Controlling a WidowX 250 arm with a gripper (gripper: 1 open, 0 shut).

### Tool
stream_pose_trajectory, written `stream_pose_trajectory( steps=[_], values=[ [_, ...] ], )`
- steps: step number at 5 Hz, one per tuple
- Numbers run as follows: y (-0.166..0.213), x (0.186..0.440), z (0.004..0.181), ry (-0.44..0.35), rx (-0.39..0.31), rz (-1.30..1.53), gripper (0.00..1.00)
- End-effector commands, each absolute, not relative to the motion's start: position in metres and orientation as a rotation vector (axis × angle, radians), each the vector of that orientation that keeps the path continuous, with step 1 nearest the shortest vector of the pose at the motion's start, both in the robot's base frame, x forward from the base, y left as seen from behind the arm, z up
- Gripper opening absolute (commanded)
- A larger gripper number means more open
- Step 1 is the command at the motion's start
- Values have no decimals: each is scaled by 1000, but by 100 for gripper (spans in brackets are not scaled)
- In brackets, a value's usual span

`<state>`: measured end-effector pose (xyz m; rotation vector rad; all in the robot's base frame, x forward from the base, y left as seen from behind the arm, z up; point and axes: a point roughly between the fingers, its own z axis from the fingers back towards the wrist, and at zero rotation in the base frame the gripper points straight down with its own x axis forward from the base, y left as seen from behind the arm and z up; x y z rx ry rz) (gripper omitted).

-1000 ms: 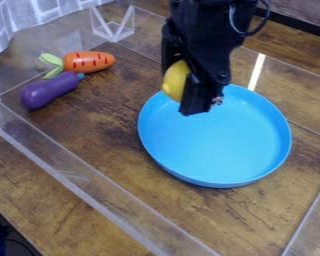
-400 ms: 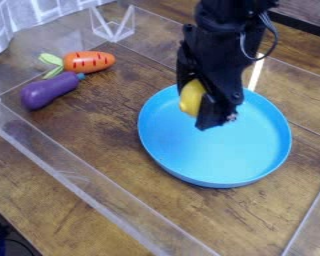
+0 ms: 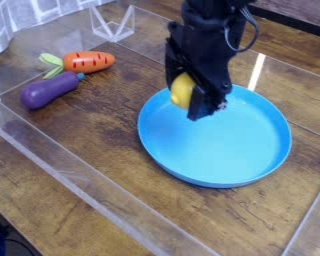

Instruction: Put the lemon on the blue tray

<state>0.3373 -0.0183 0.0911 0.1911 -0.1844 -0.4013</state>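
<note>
The lemon (image 3: 182, 91), small and bright yellow, sits between the black fingers of my gripper (image 3: 192, 100), which is shut on it. It hangs over the back left part of the blue tray (image 3: 243, 150), a large round shallow dish on the wooden table. The black arm comes down from the top of the view and hides part of the lemon. I cannot tell whether the lemon touches the tray's floor.
An orange carrot (image 3: 87, 61) and a purple eggplant (image 3: 51, 92) lie on the table to the left of the tray. Clear plastic walls (image 3: 69, 165) run along the front and left edges of the work area.
My gripper, still holding the lemon, has sunk lower over the tray's back left part, swinging a little right and then back left.
</note>
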Motion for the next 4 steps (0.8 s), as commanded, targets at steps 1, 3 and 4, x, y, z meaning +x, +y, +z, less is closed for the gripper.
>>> stream_pose_trajectory(
  steps=[1,3,4],
  values=[
    [-13,355,102,-252,190,-375,0],
    [-9,365,89,-253,176,-356,0],
    [-3,365,94,-256,184,-324,0]
  ],
)
